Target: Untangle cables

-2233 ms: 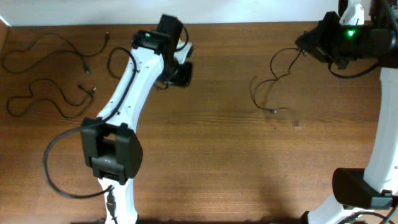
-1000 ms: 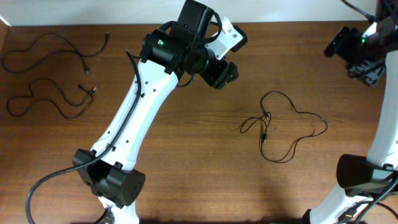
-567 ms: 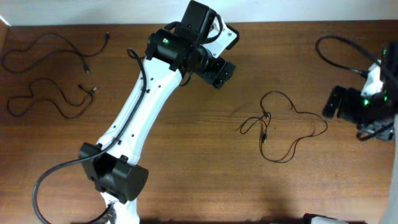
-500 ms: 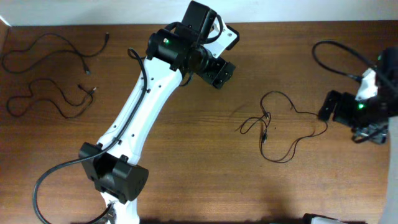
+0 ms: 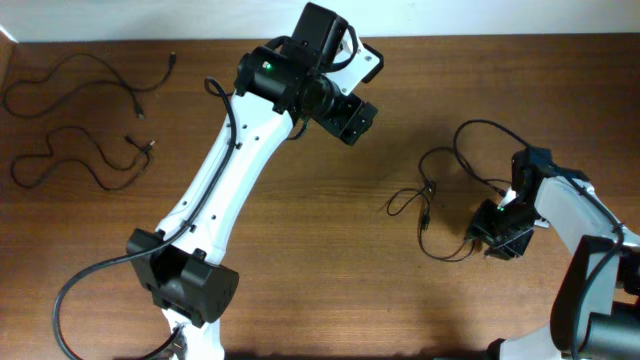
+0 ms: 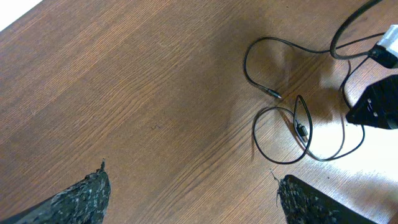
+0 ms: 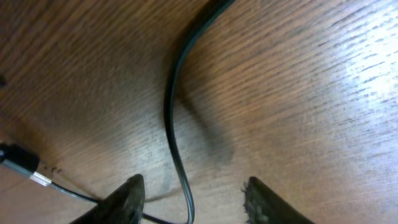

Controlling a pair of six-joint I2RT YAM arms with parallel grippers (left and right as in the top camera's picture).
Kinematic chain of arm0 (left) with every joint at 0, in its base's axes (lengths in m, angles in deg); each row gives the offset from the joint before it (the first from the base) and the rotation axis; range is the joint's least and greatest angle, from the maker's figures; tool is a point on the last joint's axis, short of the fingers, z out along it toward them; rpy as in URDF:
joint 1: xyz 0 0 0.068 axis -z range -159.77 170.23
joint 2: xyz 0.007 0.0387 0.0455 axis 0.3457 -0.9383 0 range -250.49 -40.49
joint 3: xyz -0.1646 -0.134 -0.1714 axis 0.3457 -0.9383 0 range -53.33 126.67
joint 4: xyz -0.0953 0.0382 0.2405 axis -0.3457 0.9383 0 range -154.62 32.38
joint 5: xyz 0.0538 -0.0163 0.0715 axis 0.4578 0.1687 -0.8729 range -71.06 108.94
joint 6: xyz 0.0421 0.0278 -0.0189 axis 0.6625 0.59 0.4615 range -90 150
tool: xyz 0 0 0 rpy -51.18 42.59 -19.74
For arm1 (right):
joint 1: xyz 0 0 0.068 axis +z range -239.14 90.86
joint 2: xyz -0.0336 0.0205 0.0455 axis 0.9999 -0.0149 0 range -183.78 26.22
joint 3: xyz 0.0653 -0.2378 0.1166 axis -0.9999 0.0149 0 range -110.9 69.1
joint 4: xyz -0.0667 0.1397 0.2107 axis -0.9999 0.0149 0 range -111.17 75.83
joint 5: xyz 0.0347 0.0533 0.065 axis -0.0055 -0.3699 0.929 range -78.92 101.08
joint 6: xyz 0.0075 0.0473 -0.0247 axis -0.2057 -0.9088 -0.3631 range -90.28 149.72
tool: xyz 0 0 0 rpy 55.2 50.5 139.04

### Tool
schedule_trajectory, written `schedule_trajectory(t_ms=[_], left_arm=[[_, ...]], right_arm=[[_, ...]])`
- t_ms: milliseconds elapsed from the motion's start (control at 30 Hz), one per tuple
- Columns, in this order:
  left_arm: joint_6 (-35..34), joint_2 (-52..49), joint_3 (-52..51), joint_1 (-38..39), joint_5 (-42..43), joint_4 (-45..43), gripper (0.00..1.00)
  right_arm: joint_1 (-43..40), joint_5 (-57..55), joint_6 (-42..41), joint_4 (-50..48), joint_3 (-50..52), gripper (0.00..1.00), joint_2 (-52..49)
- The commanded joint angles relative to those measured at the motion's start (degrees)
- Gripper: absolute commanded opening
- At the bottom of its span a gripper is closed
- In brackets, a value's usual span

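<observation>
Three cables (image 7: pixel 168 112): two lie spread at the tabletop's (image 5: pixel 320 260) upper left, one looped right-centre between parted jaws of the right claw (image 7: pixel 189 199); left claw (image 6: pixel 193 193) gapes empty; a hasty pull could cinch the crossing.

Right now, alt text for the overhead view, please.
A thin black looped cable lies right of centre on a wooden table, with the right end effector down over its right side. The left end effector hangs above bare wood up and left of it. Two separate cables lie at the table's far left.
</observation>
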Motion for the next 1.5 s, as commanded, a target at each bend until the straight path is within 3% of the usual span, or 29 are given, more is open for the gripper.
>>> schedule_trajectory(t_ms=[0, 167, 367, 467, 667, 767, 900, 1067, 1167, 1267, 1300, 1333, 1400, 1467], left_arm=[[-0.3, -0.4, 0.5, -0.2, -0.2, -0.1, 0.89], [-0.3, -0.4, 0.5, -0.2, -0.2, -0.1, 0.9], [-0.3, -0.4, 0.5, -0.2, -0.2, -0.1, 0.9], [-0.3, -0.4, 0.5, -0.2, -0.2, -0.1, 0.9], [-0.3, -0.4, 0.5, -0.2, -0.2, -0.1, 0.9], [-0.3, -0.4, 0.5, -0.2, -0.2, -0.1, 0.9], [-0.3, -0.4, 0.5, -0.2, 0.4, -0.1, 0.9], [-0.2, -0.4, 0.5, -0.2, 14.5, -0.1, 0.89], [10.8, -0.4, 0.5, -0.1, 34.8, 1.2, 0.9], [15.5, -0.4, 0.5, -0.1, 46.1, 0.3, 0.86], [17.2, -0.2, 0.5, -0.1, 52.8, -0.1, 0.77], [19.8, 0.3, 0.6, -0.1, 58.7, -0.1, 0.76], [22.3, 1.3, 0.6, -0.1, 58.8, -0.1, 0.8], [22.8, 2.2, 0.6, -0.1, 52.8, -0.4, 0.82]], right_arm=[[-0.1, -0.8, -0.7, -2.0, 0.2, 0.39, -0.7], [-0.1, -0.9, -0.7, -4.5, 0.2, 0.22, -0.7], [4.2, -3.5, -2.4, -5.7, 0.3, 0.22, -0.7], [6.7, -9.3, -5.4, -4.9, 0.3, 0.28, -0.7], [6.8, -9.9, -5.4, -6.0, 2.7, 0.27, -0.8], [6.8, -9.2, -5.4, -6.4, 3.0, 0.04, -0.7], [6.6, -5.3, -5.4, 3.0, -6.6, 0.04, 1.0], [6.6, 12.9, -5.4, 25.3, -35.3, 0.04, 1.9], [7.6, 18.4, -8.5, 27.5, -46.5, 0.04, 1.9], [9.9, 18.4, -16.4, 26.2, -52.3, 0.04, 1.9], [11.0, 18.4, -20.4, 23.6, -53.6, 0.04, 1.9], [12.0, 18.3, -24.5, 20.7, -54.0, 0.04, 1.9], [12.7, 18.4, -29.3, 17.3, -54.0, 0.04, 1.9], [12.7, 20.9, -32.9, 15.6, -54.0, 0.04, 1.9]])
